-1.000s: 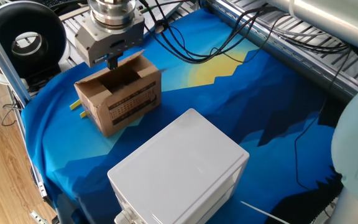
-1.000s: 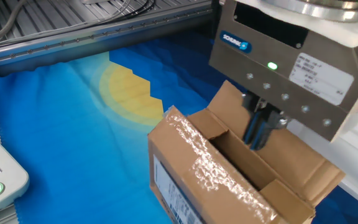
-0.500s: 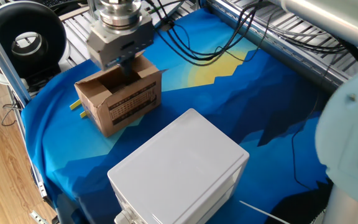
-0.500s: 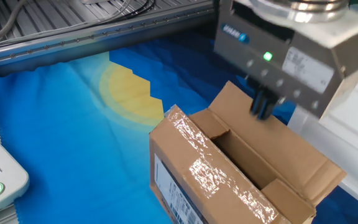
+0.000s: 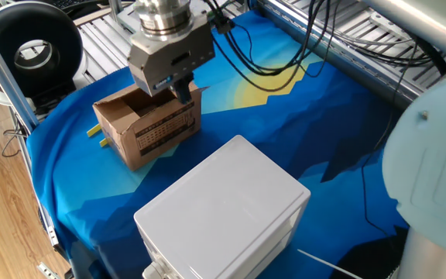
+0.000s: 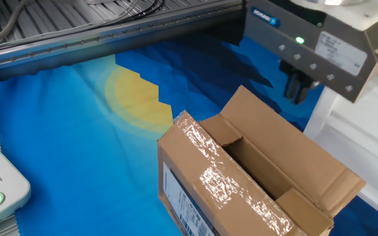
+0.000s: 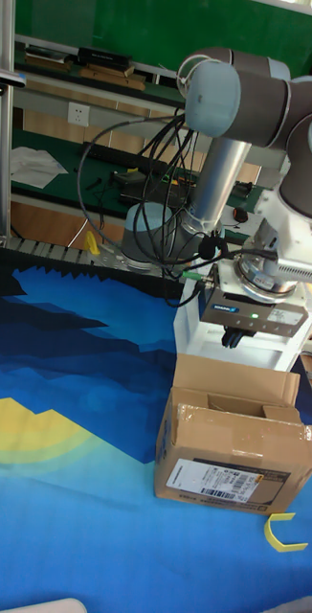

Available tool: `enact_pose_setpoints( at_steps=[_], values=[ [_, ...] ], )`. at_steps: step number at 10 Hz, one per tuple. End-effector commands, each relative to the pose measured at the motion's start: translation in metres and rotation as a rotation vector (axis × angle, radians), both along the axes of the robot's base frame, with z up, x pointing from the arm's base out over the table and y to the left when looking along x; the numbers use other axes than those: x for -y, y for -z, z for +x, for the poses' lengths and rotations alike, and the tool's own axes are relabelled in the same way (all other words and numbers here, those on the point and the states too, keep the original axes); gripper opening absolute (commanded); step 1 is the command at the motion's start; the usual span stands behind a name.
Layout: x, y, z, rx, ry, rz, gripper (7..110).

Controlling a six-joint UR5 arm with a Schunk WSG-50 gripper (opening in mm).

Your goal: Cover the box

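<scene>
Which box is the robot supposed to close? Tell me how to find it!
Look at the blue cloth covering the table. Under the gripper sits the small brown cardboard box with its flaps up. Its neighbour, the white plastic box, is bigger and smooth; the brown one has black printing on its side.

The lower right corner of the box point(image 6: 241, 177) is cut off by the picture's bottom edge in the other fixed view. The printed text on its side is too small to read. The hand point(image 6: 298, 87) is cut off at the top there, and its fingertips look pressed together.
</scene>
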State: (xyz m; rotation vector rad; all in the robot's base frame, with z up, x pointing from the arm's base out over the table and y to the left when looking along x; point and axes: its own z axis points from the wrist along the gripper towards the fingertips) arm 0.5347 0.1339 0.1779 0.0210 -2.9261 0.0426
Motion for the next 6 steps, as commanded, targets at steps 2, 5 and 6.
enact_pose_setpoints(
  at_steps=[2,5,6],
  values=[
    [-0.0085,0.0342,0.0097,-0.017,0.008,0.030,7],
    [-0.0126,0.0273,0.0086,-0.012,0.014,0.024,7],
    [-0.0129,0.0253,0.0094,-0.006,0.015,0.027,7]
  ],
)
